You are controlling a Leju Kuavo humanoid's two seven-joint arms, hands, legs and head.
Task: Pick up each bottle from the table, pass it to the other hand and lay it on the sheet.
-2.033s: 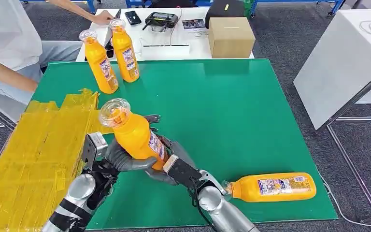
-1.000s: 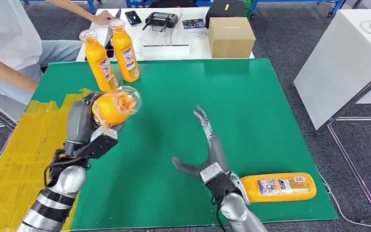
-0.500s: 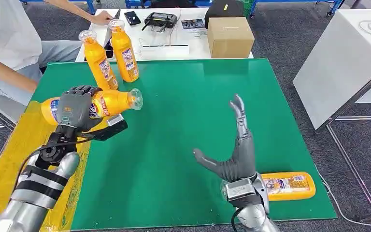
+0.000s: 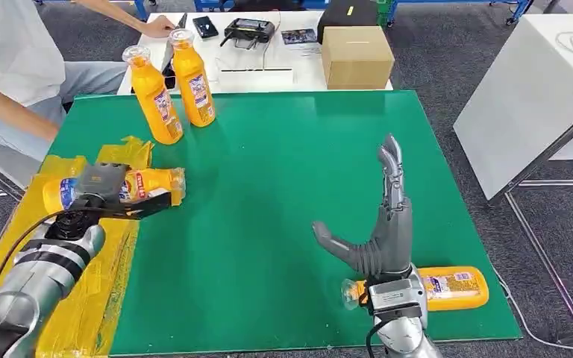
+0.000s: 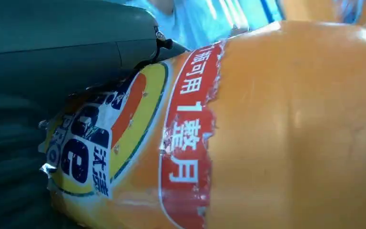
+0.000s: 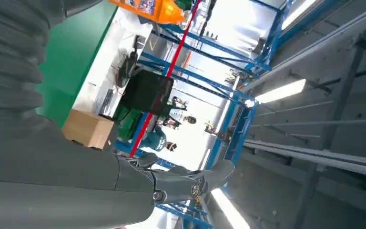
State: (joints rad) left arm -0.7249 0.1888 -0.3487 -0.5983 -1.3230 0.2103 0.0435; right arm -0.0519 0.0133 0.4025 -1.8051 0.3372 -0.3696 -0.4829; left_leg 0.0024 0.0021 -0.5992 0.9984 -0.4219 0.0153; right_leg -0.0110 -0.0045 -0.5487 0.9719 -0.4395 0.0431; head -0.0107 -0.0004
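Cardboard box (image 4: 357, 57): stood on the white desk (image 4: 307, 71) behind the green surface.
Black phone (image 4: 205, 27): lay on that white desk, near a black controller (image 4: 248, 30).
Person (image 4: 15, 67): sat at the far left, one hand (image 4: 158, 27) resting on the white desk.
Second white desk (image 4: 526, 104): stood well apart, at right.
Floor (image 4: 448, 67): grey carpet.

Your left wrist cam is right up against the orange bottle (image 5: 290, 129). Its torn label (image 5: 124, 143) carries a red band with white Chinese characters beside a yellow and blue logo. The left hand (image 5: 52, 57) lies against the label side, grey cover and thumb touching the bottle.
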